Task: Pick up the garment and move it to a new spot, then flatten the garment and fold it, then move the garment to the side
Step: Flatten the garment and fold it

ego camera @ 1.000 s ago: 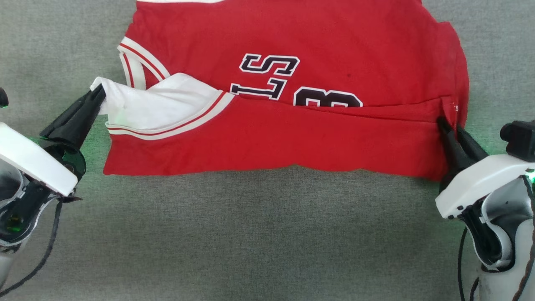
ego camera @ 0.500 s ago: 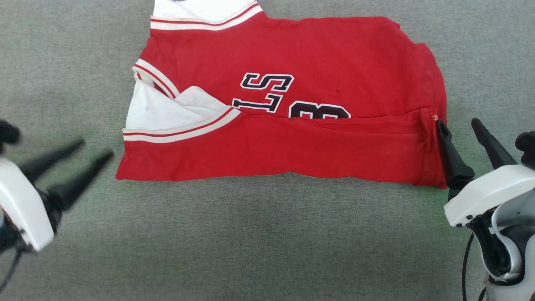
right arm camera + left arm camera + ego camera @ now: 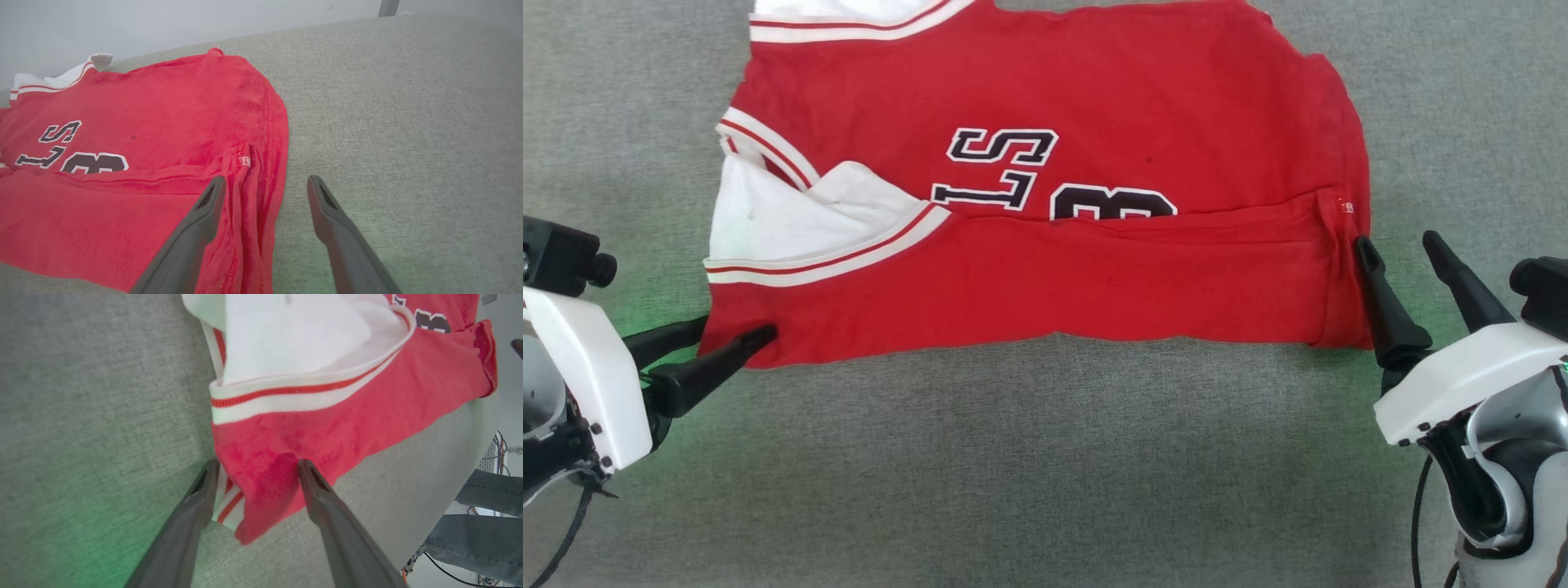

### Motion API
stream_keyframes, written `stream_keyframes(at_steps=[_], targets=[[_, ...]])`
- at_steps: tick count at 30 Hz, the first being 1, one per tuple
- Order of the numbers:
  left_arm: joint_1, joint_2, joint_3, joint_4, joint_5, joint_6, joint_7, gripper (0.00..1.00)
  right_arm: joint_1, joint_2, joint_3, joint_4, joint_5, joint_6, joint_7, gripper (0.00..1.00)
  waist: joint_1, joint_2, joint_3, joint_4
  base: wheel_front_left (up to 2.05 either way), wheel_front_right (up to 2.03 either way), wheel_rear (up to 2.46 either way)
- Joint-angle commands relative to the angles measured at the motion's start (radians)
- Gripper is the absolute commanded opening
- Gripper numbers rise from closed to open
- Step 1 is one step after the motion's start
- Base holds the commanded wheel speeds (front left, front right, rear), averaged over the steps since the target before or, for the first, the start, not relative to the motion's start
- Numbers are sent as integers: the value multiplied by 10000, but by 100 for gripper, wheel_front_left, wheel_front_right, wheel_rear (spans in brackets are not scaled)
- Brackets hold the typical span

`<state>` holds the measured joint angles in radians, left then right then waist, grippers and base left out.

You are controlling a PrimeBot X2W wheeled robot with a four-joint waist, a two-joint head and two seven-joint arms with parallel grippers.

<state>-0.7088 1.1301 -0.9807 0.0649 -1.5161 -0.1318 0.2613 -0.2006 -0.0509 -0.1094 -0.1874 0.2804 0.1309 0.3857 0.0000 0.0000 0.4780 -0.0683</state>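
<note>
Red soft-fabric sleeveless shirt with white, striped trim lies folded on the grey fabric bench. Left hand, spread apart, straddles its near left corner; right hand, also spread, sits at its right edge.

Both grippers held open, low at either side.
The left gripper is angled inward toward the right, fingers spread apart; the right gripper is pointed up the head view, fingers parted wide. White wrist housings are seen behind each, cables trailing below.
</note>
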Motion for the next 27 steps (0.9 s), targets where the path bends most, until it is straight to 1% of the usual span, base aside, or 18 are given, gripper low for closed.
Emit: stream_keyframes(at_steps=[1, 2, 3, 6, 8, 10, 15, 20, 21, 23, 27], targets=[[-78, -125, -210, 126, -65, 25, 251, 66, -104, 6, 28, -24, 41, -6, -48, 100, 0, 0, 90, -99, 0, 0, 0], [-141, -198, -281, 121, -26, 25, 339, 41, -101, 6, 56, -50, 8, -6, 10, 100, 0, 0, 109, -129, 0, 0, 0], [-187, -253, -315, 106, 40, 25, 334, 0, -106, 6, 110, -90, -47, -6, 90, 100, 0, 0, 121, -162, 0, 0, 0], [-264, -340, -357, -91, -133, 22, 213, 0, -59, 5, 273, -252, -308, -4, 451, 100, 0, 0, 137, -194, 0, 0, 0], [-337, -191, -356, -184, -25, 22, 108, 0, 3, 6, 384, -411, -507, -6, 897, 100, 0, 0, 158, -177, 0, 0, 0], [-393, -153, -409, -265, 52, 24, 30, 0, 75, -120, 571, -619, -716, -6, 1601, 100, 0, 0, 192, -122, 0, 0, 0], [-578, -284, -434, -490, 113, 24, -441, 0, 98, -529, 908, -1225, -1071, -6, 3699, 100, 0, 0, 273, 78, 0, 0, 0], [-716, -488, -554, -656, 113, 24, -874, 0, -54, -878, 1082, -1279, -1344, -4, 5650, 100, 0, 0, 363, 311, 0, 0, 0], [-707, -505, -582, -658, 80, 24, -952, 0, -91, -848, 1051, -1266, -1318, -4, 5816, 80, 0, 0, 370, 348, 0, 0, 0], [-716, -532, -677, -645, 111, 24, -1113, 0, -165, -804, 927, -1230, -1329, -4, 6034, 0, 0, 0, 358, 436, 0, 0, 0], [-577, -531, -790, -700, 117, 24, -1476, 0, -171, -848, 764, -1178, -1287, -7, 6172, 0, 0, 0, 264, 556, 0, 0, 0]])
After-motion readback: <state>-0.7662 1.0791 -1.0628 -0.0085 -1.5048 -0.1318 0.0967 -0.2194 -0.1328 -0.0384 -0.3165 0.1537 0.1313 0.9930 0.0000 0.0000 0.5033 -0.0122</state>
